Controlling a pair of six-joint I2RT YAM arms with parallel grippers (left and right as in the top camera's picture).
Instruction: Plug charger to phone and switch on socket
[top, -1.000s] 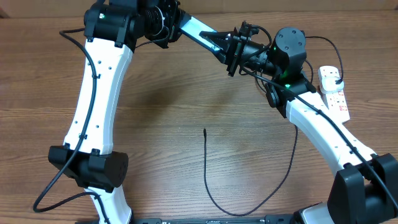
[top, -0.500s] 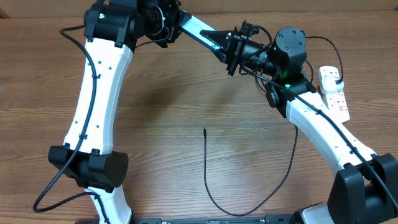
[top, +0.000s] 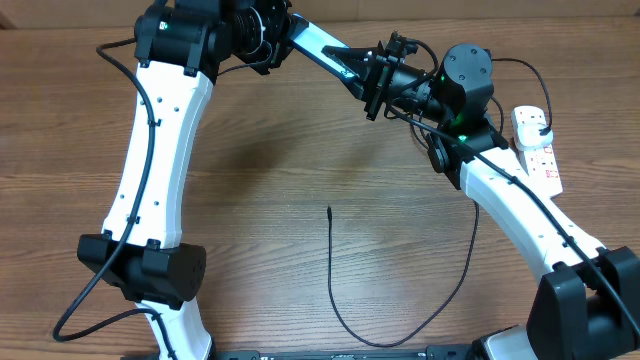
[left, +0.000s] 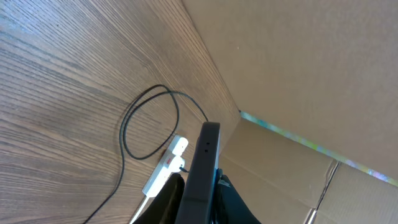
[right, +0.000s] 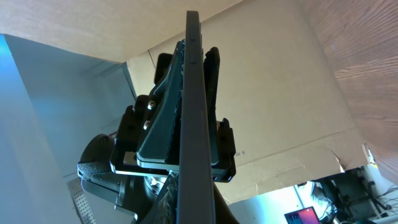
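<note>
The phone (top: 377, 76) is held edge-on in the air above the table's far middle, between both grippers. My left gripper (top: 362, 72) is shut on it; in the left wrist view (left: 199, 208) the dark phone edge (left: 204, 165) rises between the fingers. My right gripper (top: 398, 86) also grips the phone (right: 194, 106), its jaws (right: 196, 208) at the bottom of the right wrist view. The charger cable (top: 333, 290) lies on the table with its free tip (top: 329, 209) mid-table. The white socket (top: 537, 146) lies at the far right and also shows in the left wrist view (left: 163, 167).
The black cable loops along the front edge and up the right side toward the socket. A cardboard wall (left: 298, 74) stands behind the table. The left arm (top: 160, 150) crosses the left side and the right arm (top: 520, 215) the right side.
</note>
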